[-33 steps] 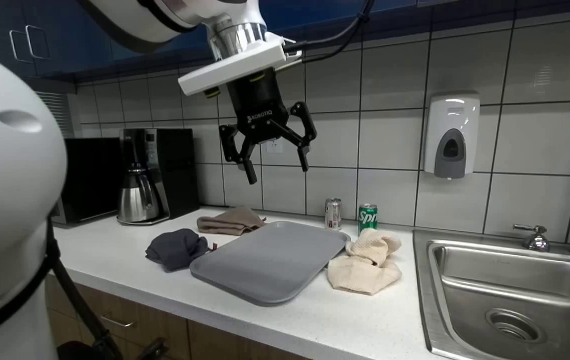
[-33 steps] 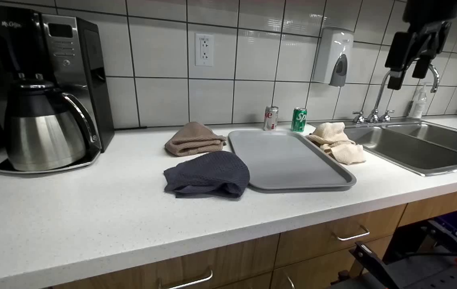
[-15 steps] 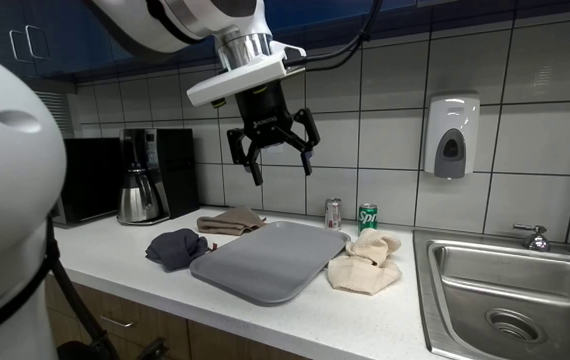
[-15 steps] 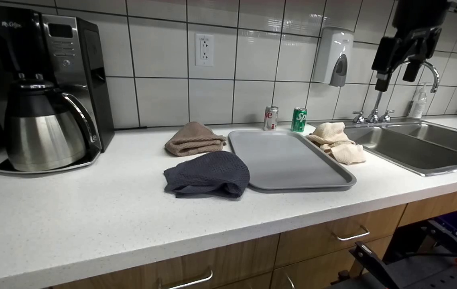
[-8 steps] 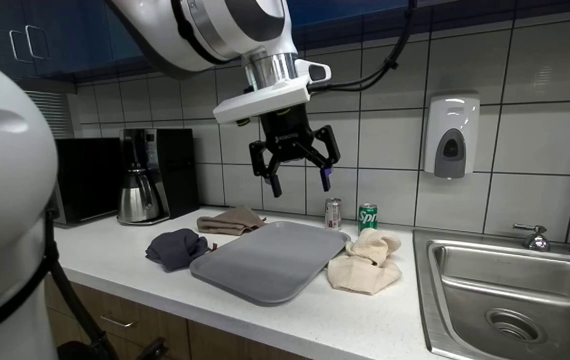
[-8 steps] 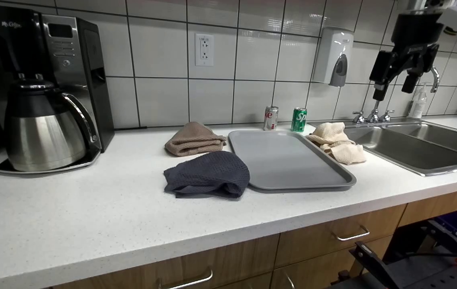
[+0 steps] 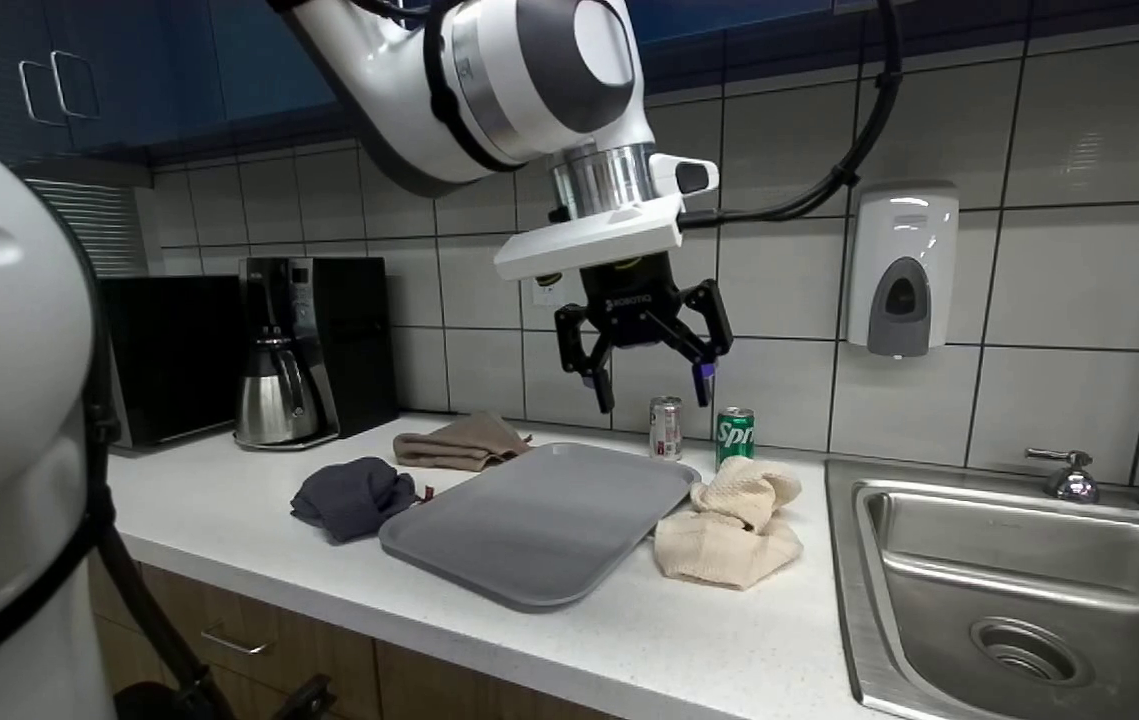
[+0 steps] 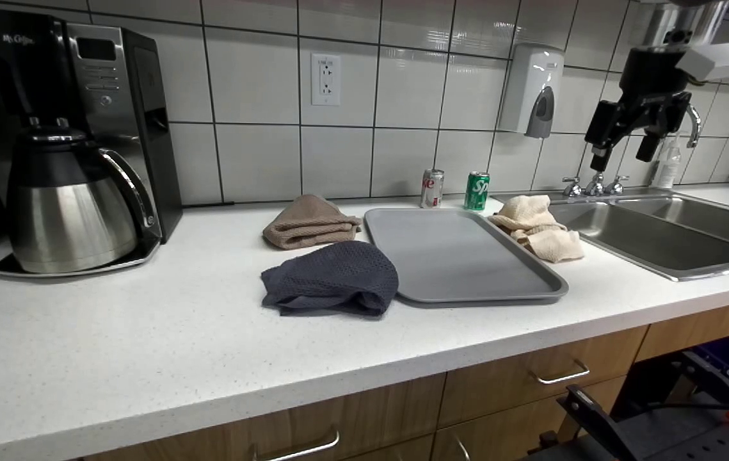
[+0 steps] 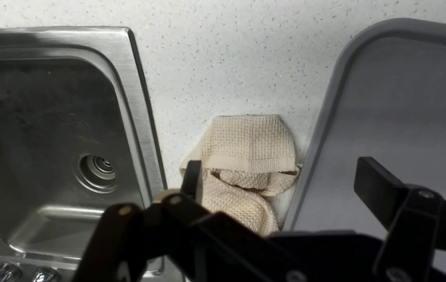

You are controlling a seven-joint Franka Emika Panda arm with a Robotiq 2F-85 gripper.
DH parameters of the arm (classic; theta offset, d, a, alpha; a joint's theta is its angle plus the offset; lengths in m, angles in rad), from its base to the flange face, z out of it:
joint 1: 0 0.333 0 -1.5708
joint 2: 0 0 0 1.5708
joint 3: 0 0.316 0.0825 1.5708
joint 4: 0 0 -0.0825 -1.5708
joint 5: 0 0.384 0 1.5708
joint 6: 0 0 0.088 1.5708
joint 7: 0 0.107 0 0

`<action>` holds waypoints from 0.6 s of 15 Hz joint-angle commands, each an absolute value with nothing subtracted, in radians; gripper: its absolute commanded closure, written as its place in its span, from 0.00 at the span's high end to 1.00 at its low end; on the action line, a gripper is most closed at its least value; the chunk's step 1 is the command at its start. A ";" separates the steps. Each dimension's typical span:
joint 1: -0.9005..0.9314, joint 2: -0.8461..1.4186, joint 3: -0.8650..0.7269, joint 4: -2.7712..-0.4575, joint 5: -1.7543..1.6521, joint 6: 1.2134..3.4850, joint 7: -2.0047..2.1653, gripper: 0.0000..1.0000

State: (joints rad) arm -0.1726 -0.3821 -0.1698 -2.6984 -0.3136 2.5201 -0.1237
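Note:
My gripper [image 7: 654, 402] is open and empty, in the air above the counter, fingers pointing down. It also shows in an exterior view [image 8: 623, 160]. In the wrist view its fingers [image 9: 279, 172] are spread wide. The left finger overlaps the edge of a crumpled cream cloth [image 9: 246, 145]; the right finger is over the grey tray [image 9: 414, 98]. The cream cloth [image 7: 724, 545] lies between the tray [image 7: 544, 520] and the sink. A dark blue cloth [image 7: 354, 497] and a folded brown cloth [image 7: 459, 443] lie on the tray's other side. The gripper touches nothing.
A silver can [image 7: 665, 428] and a green Sprite can [image 7: 734, 435] stand behind the tray by the tiled wall. A steel sink [image 9: 140, 98] borders the cream cloth. A soap dispenser [image 7: 899, 270] hangs on the wall. A coffee maker [image 8: 76, 192] stands at the counter's other end.
In an exterior view my arm and gripper have moved right and downward, nearer the cans and the cream cloth. The gripper has stayed open. The cloths, tray and cans have not moved.

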 commanded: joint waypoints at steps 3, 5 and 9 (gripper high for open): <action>-0.186 -0.225 -0.202 -2.593 -0.295 2.579 -0.183 1.00; -0.186 -0.177 -0.211 -2.559 -0.291 2.593 -0.193 1.00; -0.185 -0.071 -0.218 -2.480 -0.292 2.620 -0.200 1.00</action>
